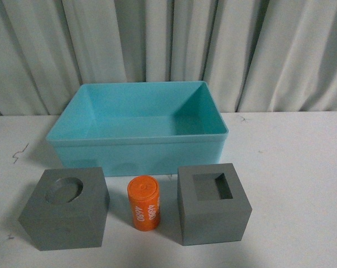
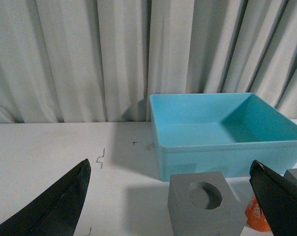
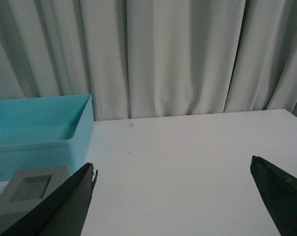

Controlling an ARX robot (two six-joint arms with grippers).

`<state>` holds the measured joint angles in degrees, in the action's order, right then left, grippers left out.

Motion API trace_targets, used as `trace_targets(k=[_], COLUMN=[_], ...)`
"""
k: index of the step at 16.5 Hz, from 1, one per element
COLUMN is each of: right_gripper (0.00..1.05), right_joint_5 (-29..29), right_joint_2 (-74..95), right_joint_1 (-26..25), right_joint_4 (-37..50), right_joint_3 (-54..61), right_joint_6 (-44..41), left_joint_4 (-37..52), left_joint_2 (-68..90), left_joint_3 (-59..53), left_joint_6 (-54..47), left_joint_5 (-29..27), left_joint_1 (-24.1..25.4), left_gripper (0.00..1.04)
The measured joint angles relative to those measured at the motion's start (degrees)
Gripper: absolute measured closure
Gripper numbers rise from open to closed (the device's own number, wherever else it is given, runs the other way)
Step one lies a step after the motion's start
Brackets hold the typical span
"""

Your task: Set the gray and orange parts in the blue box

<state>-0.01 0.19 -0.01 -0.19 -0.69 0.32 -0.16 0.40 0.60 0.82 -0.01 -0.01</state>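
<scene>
Left hand (image 2: 169, 163) and right hand (image 3: 172, 162) both gape open, empty. The round-hole cube (image 2: 202, 206) sits just ahead of the left one, cylinder (image 1: 144, 202) beside it, box (image 2: 222, 158) beyond. Square-hole cube (image 3: 30, 194) is ahead of the right one, on its box side.

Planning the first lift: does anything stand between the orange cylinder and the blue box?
Nothing visible does, apart from the box's own near wall. The orange cylinder sits just in front of the blue box; the round-recess cube and square-recess cube flank it, off its path. The box interior looks empty.
</scene>
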Motion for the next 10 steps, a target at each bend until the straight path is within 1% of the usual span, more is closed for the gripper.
trace_targets(k=[10], right_gripper=[0.06], right_joint_5=[0.00], right_joint_2=[0.00], right_joint_1=[0.00], right_joint_4=[0.00], right_joint_3=[0.00], right_joint_6=[0.00], left_joint_4=[0.00], left_joint_2=[0.00], left_joint_3=[0.00], left_joint_6=[0.00], left_joint_5=[0.00], left_joint_1=[0.00], left_gripper=[0.07])
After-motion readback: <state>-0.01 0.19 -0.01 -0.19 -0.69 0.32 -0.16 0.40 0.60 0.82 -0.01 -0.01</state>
